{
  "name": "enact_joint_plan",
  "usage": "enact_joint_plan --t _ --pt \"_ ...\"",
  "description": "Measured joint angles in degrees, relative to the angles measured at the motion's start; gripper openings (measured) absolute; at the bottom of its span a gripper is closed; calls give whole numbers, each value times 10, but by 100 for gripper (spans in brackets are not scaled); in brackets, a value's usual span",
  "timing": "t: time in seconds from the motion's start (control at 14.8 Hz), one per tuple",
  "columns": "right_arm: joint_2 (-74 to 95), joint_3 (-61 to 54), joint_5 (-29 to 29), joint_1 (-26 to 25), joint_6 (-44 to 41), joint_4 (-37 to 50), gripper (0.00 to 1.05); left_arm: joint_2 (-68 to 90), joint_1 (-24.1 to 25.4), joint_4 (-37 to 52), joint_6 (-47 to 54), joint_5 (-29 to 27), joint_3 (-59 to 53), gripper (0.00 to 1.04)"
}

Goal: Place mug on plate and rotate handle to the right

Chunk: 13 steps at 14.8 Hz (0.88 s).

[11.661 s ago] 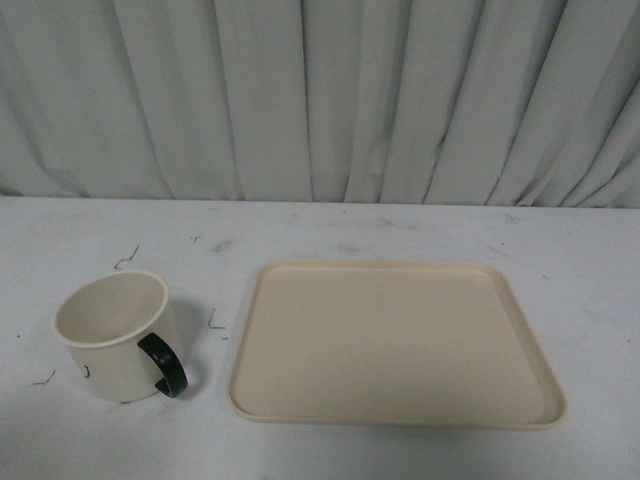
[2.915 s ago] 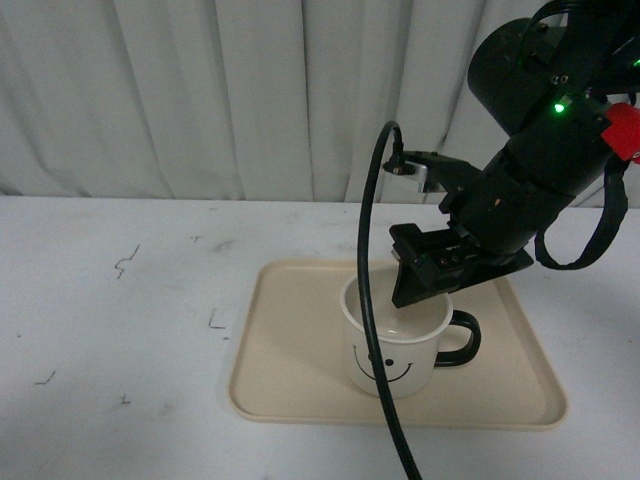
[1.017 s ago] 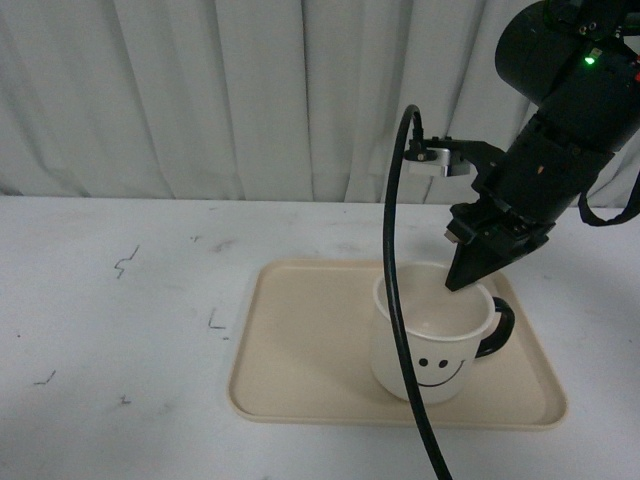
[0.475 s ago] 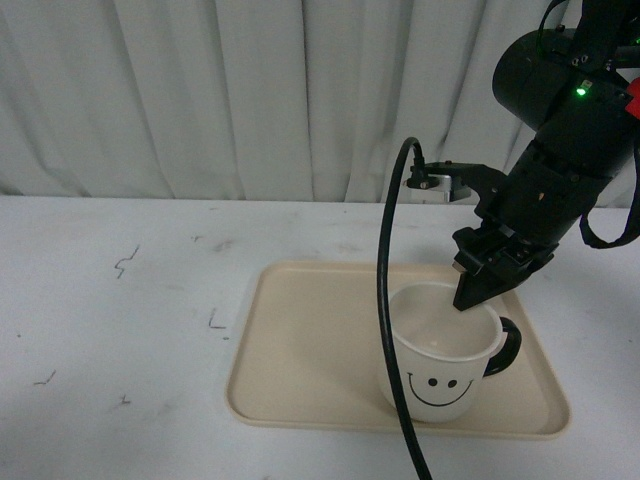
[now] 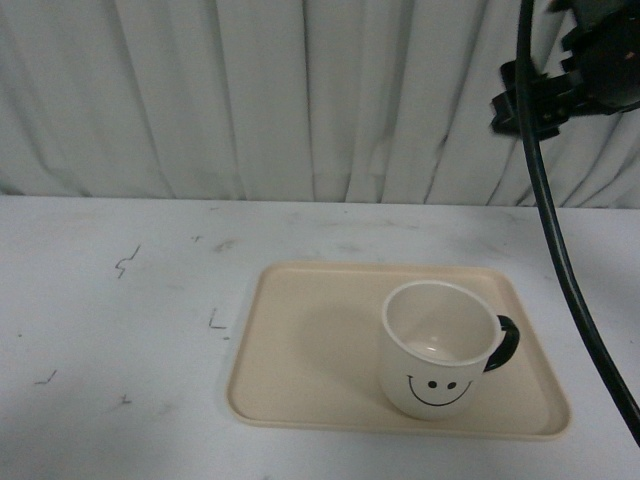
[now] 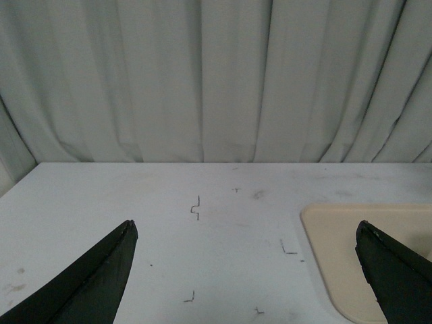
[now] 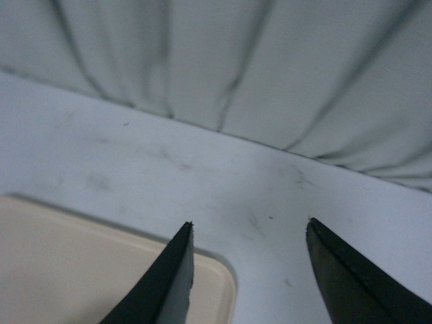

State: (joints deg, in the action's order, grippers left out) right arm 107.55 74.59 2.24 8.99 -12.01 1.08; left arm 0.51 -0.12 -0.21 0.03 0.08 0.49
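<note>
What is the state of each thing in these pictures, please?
mug: upright on the plate, nothing inside that can be seen, smiley face toward the camera.
handle: points to the right.
plate: flat on the table, holds the mug.
left tool: open, holds nothing.
right tool: open, holds nothing.
</note>
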Motion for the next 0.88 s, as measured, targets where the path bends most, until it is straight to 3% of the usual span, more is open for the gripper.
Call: enact_joint_plan --t 0.07,0.14,0.27,0.34,0.75,0.81,0.88 --pt "-36 -120 -65 0 47 168 45 0 0 -1 0 -1 0 98" --pt "-58 -235 -91 -8 78 332 32 0 0 0 0 -2 0 98" --pt "-122 -375 -90 -30 101 533 9 0 0 0 0 -1 0 98" --pt "-162 -415 -87 -36 108 582 2 0 0 0 0 -1 0 98" --pt "-328 -598 -51 -61 112 593 2 0 0 0 0 -1 0 98" --pt "-336 -626 -25 -84 112 633 2 0 0 0 0 -2 0 98" --pt "-346 -650 -26 -92 112 612 2 0 0 0 0 -2 0 98"
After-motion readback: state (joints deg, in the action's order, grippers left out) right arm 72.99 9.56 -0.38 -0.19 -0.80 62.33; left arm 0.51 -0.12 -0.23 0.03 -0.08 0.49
